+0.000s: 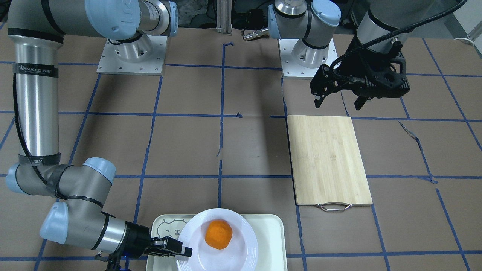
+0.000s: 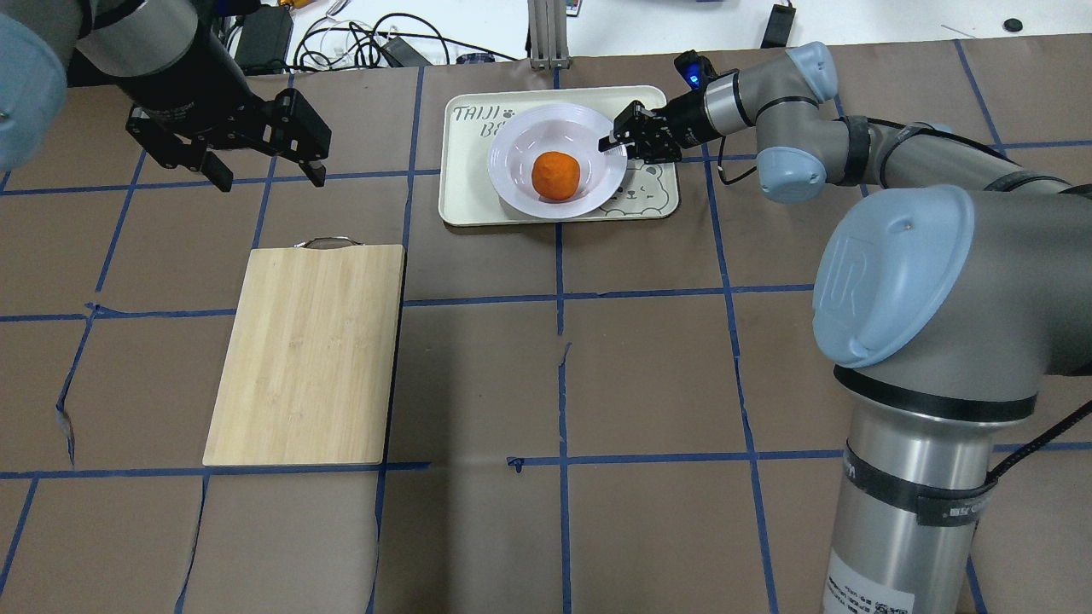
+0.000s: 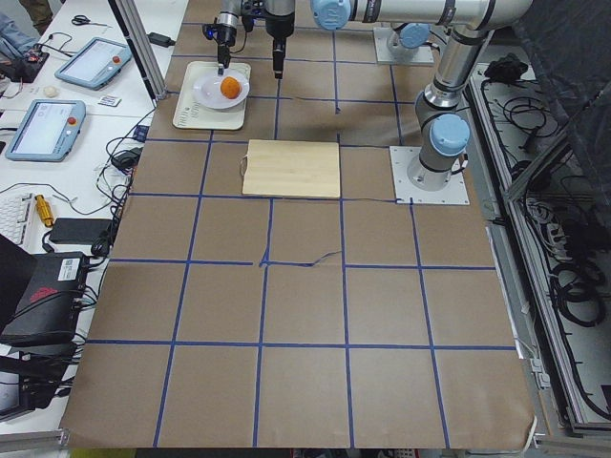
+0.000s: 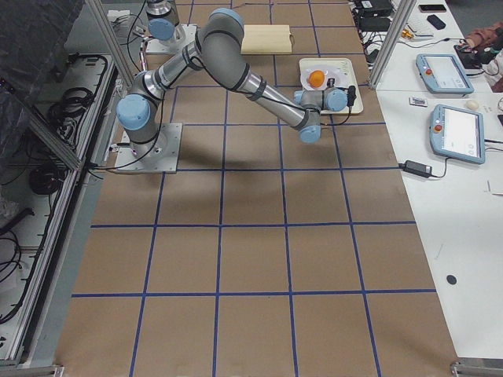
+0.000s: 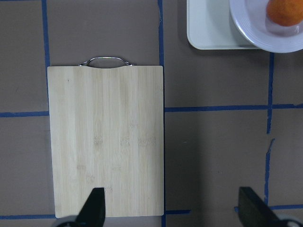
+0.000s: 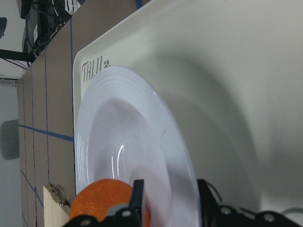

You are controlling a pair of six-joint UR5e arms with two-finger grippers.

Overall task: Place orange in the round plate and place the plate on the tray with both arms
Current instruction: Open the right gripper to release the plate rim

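The orange point(image 1: 218, 234) point(image 2: 555, 175) lies in the middle of the round plate point(image 1: 244, 229) point(image 2: 512, 162). The plate is over the cream tray point(image 1: 271, 233) point(image 2: 465, 196) and casts a broad shadow on it in the right wrist view. My right gripper point(image 1: 184, 250) point(image 2: 616, 141) point(image 6: 168, 203) is partly open at the plate's rim, one finger above and one below. Away from the tray, my left gripper point(image 1: 339, 104) point(image 2: 273, 181) point(image 5: 173, 210) hangs open and holds nothing, above the table near the cutting board's end.
A bamboo cutting board point(image 1: 327, 158) point(image 2: 307, 350) with a metal handle point(image 5: 105, 60) lies on the robot's left half of the table. Blue tape lines cross the brown table cover. Tablets and cables lie on the white bench point(image 3: 57, 105) beyond the tray.
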